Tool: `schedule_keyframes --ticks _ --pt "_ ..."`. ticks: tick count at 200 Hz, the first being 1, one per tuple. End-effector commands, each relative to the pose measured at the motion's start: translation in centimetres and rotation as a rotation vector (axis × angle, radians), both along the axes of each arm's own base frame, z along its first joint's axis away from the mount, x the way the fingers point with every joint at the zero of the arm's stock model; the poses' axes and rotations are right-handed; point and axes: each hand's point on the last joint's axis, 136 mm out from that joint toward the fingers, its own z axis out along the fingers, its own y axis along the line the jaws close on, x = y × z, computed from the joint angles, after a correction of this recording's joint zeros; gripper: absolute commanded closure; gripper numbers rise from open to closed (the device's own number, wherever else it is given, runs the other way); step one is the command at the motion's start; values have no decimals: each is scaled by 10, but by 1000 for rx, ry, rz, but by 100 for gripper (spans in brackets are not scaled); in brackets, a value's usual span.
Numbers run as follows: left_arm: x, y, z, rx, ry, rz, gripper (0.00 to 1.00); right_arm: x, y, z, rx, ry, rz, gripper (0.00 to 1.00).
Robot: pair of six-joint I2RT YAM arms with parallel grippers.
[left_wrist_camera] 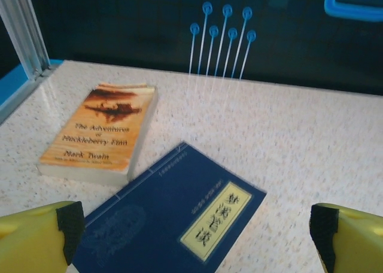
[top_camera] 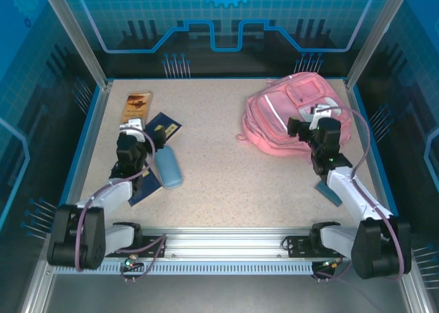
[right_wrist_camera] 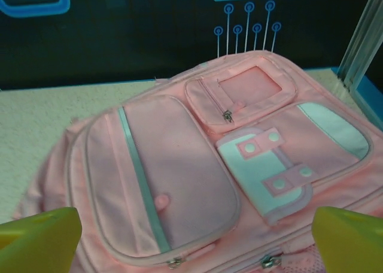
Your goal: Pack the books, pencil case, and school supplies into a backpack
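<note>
Though your left arm hides most of one navy book (top_camera: 145, 191) from above, the pencil case (top_camera: 168, 167) lies just beside it on the bench (top_camera: 226, 182), long axis running near to far. Up close, the tan book (left_wrist_camera: 102, 132) shows a title that blurs overhead; another navy book (left_wrist_camera: 173, 219) sits angled before it, cut off beneath your left hand (left_wrist_camera: 194, 225), wide open and empty. Your right hand (right_wrist_camera: 194, 237), equally wide and empty, faces the backpack (right_wrist_camera: 161, 177), flat at far right, pockets up
</note>
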Motion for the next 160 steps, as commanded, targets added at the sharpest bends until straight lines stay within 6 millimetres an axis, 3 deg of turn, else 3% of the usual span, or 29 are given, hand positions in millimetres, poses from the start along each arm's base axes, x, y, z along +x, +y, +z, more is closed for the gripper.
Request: schedule_keyframes --ticks 1,31,71,120,149,160 --pt "-9 5 13 -92 85 55 1 -19 0 -28 133 254 -60 0" --pt "-22 2 34 -238 111 88 1 7 33 -23 269 380 49 0" --pt "-34 -7 43 -356 172 83 1 73 61 -38 370 507 82 3" --pt "-39 -40 36 -412 274 -86 1 152 99 -87 412 653 113 7" --pt "-42 -49 27 -447 338 -117 1 174 125 -113 337 729 146 6" --pt "-44 -50 23 -458 368 -114 1 175 137 -134 316 783 162 6"
